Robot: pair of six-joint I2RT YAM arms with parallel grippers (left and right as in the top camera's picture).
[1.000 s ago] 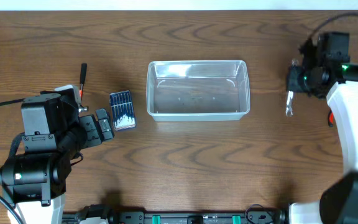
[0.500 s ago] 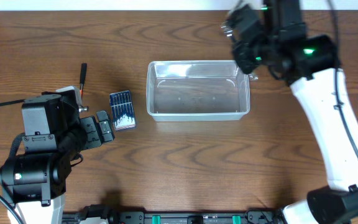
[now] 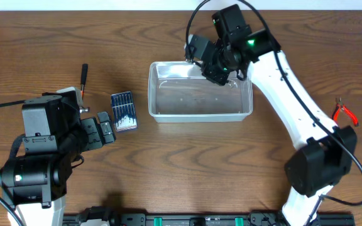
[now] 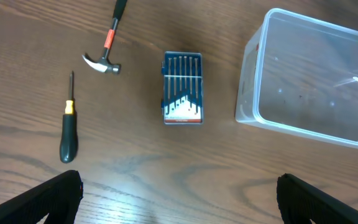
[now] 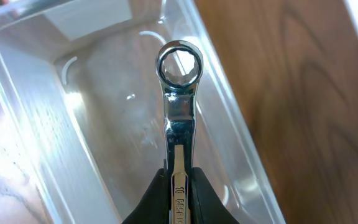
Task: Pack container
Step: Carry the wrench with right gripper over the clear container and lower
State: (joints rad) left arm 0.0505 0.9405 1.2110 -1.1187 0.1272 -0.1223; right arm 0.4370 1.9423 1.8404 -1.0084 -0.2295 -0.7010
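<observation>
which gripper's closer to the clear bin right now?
Right. The right gripper hangs over the container's far side, jaws shut on a wrench. The left gripper sits past the container's left end, beyond the blue bit case, jaws open.

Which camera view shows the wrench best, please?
The right wrist view: the wrench fills the middle, its ring end sharp, its shank clamped in the right end effector above the container. In the overhead view it cannot be made out under the arm. The left wrist view does not show it.
</observation>
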